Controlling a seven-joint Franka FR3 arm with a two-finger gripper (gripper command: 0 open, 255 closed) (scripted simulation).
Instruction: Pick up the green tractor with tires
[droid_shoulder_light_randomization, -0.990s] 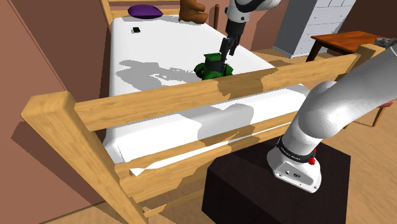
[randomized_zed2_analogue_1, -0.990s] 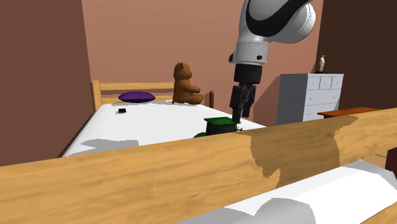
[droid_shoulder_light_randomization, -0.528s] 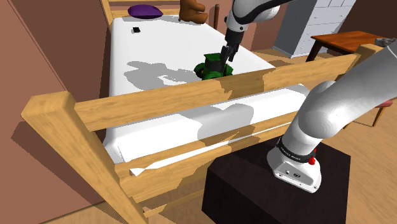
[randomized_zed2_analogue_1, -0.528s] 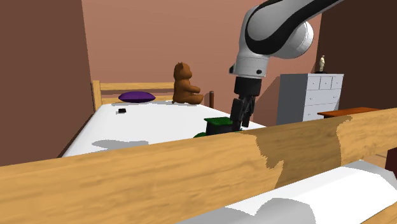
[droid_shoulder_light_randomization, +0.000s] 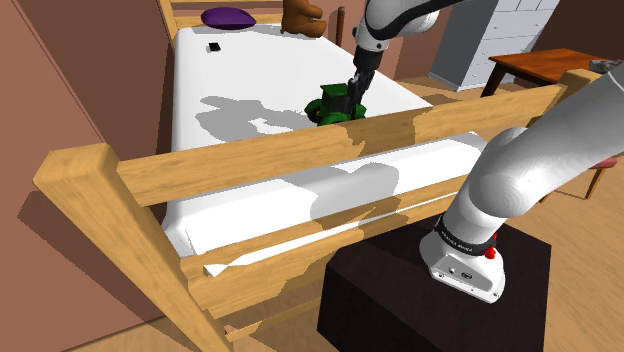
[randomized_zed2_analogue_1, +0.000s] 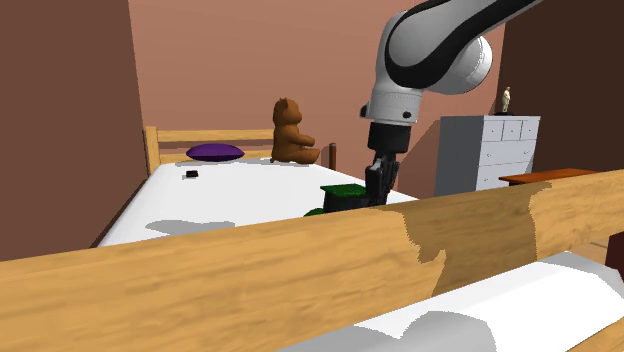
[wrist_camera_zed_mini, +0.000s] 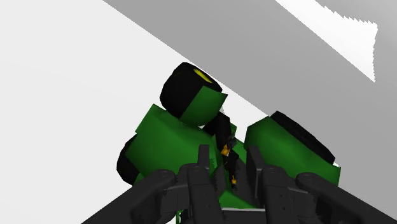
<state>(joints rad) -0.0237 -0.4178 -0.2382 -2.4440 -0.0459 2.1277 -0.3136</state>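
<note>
Though partly hidden behind the pale wooden footboard rail (randomized_zed2_analogue_1: 300, 260) low in the second exterior view, shows clearly as a boxy green toy tractor with black tires (randomized_zed2_analogue_1: 343, 195). Stands upright on the white mattress (droid_shoulder_light_randomization: 230, 75) of the wooden bed, just right of centre in the shoulder view, close above the rail. From the wrist, shows two fat black wheels, one with a yellow hub, and a small dark and orange part in the middle of the green body.

Hangs right over that middle part: the all-black claw (wrist_camera_zed_mini: 228, 153), down against the tractor's top (droid_shoulder_light_randomization: 335, 103) at the end of the white arm that comes in from the upper right. Gripping or only straddling: cannot tell.

Farther up the bed, toward the top edge of the shoulder view: a flat purple cushion (droid_shoulder_light_randomization: 228, 17), a brown teddy bear (droid_shoulder_light_randomization: 300, 14) seated at the headboard, and a small black object (droid_shoulder_light_randomization: 213, 46) lying alone on the sheet, well apart from the tractor.

At the right edge of the second exterior view, a grey chest of drawers (randomized_zed2_analogue_1: 490, 150). At the lower right of the shoulder view, the black box stand (droid_shoulder_light_randomization: 390, 300).
</note>
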